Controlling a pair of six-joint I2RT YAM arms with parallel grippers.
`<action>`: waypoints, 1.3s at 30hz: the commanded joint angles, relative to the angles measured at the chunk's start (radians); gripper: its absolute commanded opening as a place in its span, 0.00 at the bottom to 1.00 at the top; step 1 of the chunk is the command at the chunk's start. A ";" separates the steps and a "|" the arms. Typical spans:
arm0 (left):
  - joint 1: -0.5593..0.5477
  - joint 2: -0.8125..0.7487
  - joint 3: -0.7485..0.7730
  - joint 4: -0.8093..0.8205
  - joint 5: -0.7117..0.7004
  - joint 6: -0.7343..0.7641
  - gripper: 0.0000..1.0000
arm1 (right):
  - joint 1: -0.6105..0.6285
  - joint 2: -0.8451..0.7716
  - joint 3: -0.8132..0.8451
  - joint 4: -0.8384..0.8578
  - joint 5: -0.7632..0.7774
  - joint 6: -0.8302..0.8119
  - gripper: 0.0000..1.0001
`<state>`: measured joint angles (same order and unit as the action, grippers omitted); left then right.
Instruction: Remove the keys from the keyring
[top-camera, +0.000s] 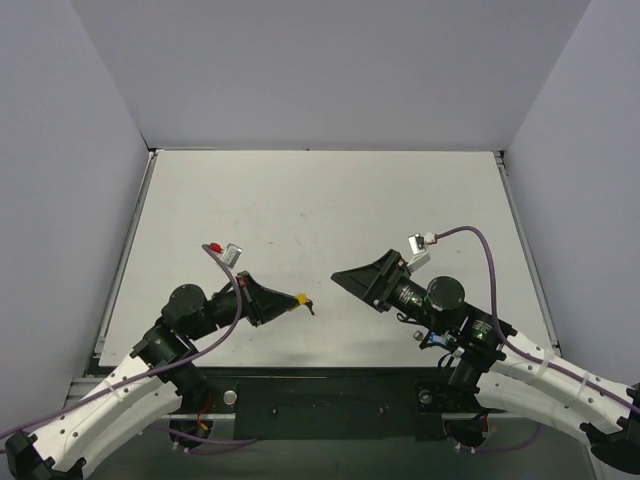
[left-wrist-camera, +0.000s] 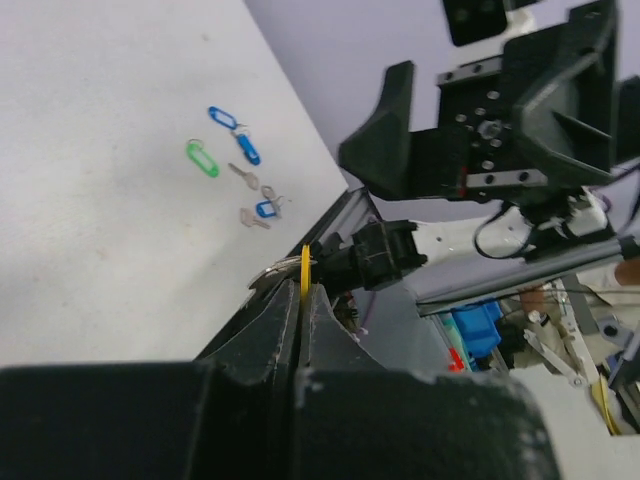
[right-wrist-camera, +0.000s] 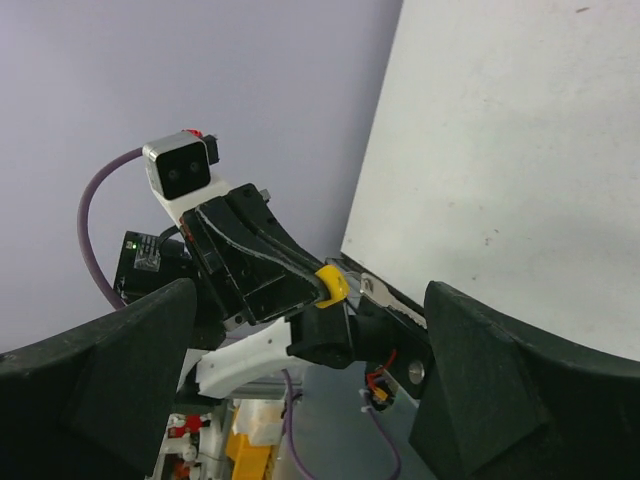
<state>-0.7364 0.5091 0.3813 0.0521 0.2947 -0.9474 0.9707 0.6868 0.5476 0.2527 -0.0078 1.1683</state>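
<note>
Bench (top-camera: 320, 200): white.
Left tool (top-camera: 291, 303): clamping yellow key (left-wrist-camera: 305, 268).
Right tool (top-camera: 341, 277): wide, facing left tool, apart.
Other keys (left-wrist-camera: 243, 160): ahead of left tool.

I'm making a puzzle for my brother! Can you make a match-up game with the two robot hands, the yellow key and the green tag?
Things:
1 left hand
2 right hand
3 yellow key
4 green tag

States:
A lying on the table
B open, holding nothing
C pinched between fingers
D shut

Pairs: 1-D, 2-B, 3-C, 4-A
</note>
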 joint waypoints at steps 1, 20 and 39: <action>-0.004 -0.020 0.120 0.005 0.144 0.052 0.00 | 0.010 -0.001 0.031 0.169 -0.061 0.047 0.91; -0.004 0.016 0.281 0.293 0.236 -0.166 0.00 | 0.141 0.134 0.144 0.491 -0.147 0.070 0.88; -0.004 0.022 0.303 0.514 0.228 -0.320 0.00 | 0.276 0.210 0.265 0.583 -0.133 0.019 0.83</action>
<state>-0.7383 0.5278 0.6388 0.4473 0.5140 -1.2228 1.2251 0.8860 0.7460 0.7265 -0.1436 1.2224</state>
